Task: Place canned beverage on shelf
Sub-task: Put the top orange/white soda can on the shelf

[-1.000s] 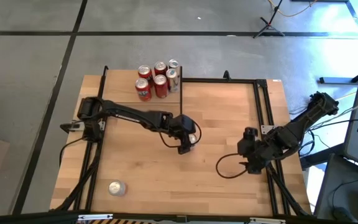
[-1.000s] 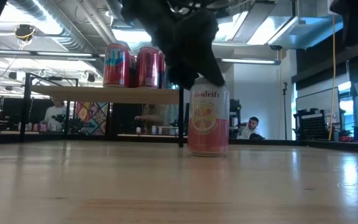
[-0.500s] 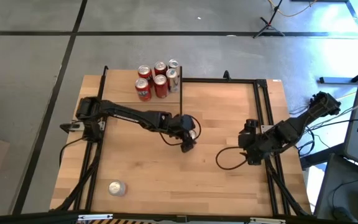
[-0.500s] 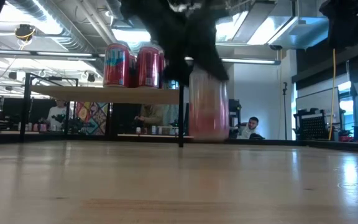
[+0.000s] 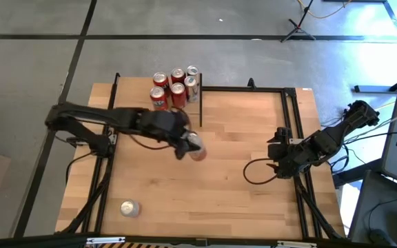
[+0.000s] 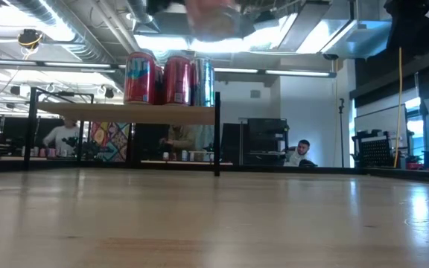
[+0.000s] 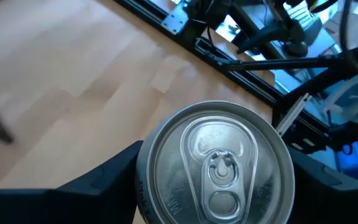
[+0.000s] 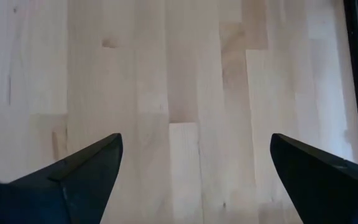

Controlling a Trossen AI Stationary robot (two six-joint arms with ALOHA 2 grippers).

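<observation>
My left gripper point(image 5: 187, 145) is shut on a pink canned beverage point(image 5: 197, 149), held high above the table's middle. In the low view the can point(image 6: 214, 16) shows blurred at the top, above the level of the shelf's cans. In the left wrist view I see the can's silver top point(image 7: 219, 163). The shelf point(image 5: 133, 100) stands at the table's far edge, its board point(image 6: 125, 114) raised on black posts. Several cans point(image 5: 175, 88) stand upright on it. My right gripper point(image 5: 278, 160) is open and empty, raised near the table's right edge. My left gripper pinches the can's side wall just under its top rim point(image 7: 143, 180) between its two fingers, one finger point(image 7: 98, 183) on each side. The can is lifted clear of the table, its top toward the wrist camera.
Another silver-topped can point(image 5: 129, 207) stands near the table's near left corner. Black rails point(image 5: 291, 124) run along the table's far and right sides. Bare wood point(image 8: 179, 93) lies under my right gripper. People sit in the room beyond the table point(image 6: 301, 152).
My left gripper has risen with the pink can, lifting it off the table to above the shelf's cans, and has drawn back toward the table's left and the shelf. My right gripper has shifted a little toward the table's far edge.
</observation>
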